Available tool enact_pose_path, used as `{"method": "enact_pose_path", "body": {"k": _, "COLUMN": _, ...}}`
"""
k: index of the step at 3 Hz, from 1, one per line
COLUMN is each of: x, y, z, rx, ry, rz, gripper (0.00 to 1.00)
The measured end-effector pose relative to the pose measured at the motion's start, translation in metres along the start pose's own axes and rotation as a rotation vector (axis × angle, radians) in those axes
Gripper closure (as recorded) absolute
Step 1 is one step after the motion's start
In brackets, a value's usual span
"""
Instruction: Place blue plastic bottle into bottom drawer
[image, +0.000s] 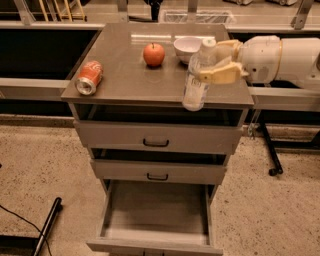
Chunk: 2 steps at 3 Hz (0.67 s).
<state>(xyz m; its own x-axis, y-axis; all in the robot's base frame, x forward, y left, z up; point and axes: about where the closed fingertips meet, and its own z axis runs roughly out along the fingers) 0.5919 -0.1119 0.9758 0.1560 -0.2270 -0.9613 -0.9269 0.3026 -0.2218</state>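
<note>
The blue plastic bottle (196, 79), clear with a white cap, hangs upright at the front right edge of the cabinet top, its base over the edge. My gripper (218, 60) comes in from the right and is shut on the bottle's upper part, one finger in front and one behind. The bottom drawer (156, 220) is pulled open far below, its flat grey floor bare.
A red soda can (88, 77) lies on its side at the left of the cabinet top (125, 75). A red apple (154, 54) and a white bowl (187, 48) sit at the back. Two upper drawers (156, 140) are slightly ajar. A black pole (47, 225) lies on the floor.
</note>
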Motion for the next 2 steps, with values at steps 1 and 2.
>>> {"method": "enact_pose_path", "body": {"k": 1, "x": 0.017, "y": 0.013, "z": -0.001, "rx": -0.015, "ry": 0.018, "rz": 0.016, "gripper": 1.0}}
{"method": "enact_pose_path", "body": {"k": 2, "x": 0.069, "y": 0.011, "z": 0.003, "rx": -0.06, "ry": 0.1, "rz": -0.022, "gripper": 1.0}}
